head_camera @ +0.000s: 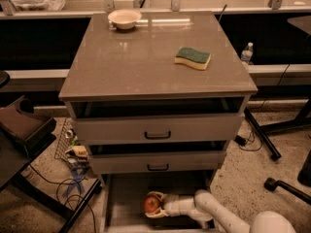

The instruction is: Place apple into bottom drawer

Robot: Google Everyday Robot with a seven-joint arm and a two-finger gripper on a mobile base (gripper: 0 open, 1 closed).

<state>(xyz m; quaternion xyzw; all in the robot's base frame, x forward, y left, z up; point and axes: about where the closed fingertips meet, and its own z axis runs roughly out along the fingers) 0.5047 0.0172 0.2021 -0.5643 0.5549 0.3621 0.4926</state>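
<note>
The red-orange apple [151,204] sits between the fingers of my gripper [154,205], low over the grey floor of the pulled-out bottom drawer [121,198]. My white arm reaches in from the lower right, with the gripper inside the drawer's opening, left of its middle. The gripper is shut on the apple. I cannot tell whether the apple touches the drawer floor.
Two upper drawers with black handles [157,135] stand slightly open above. On the cabinet top lie a green-and-yellow sponge [193,58] and a white bowl [125,18]. A wire basket and cables [73,154] are at the left; a water bottle [247,53] and chair legs are at the right.
</note>
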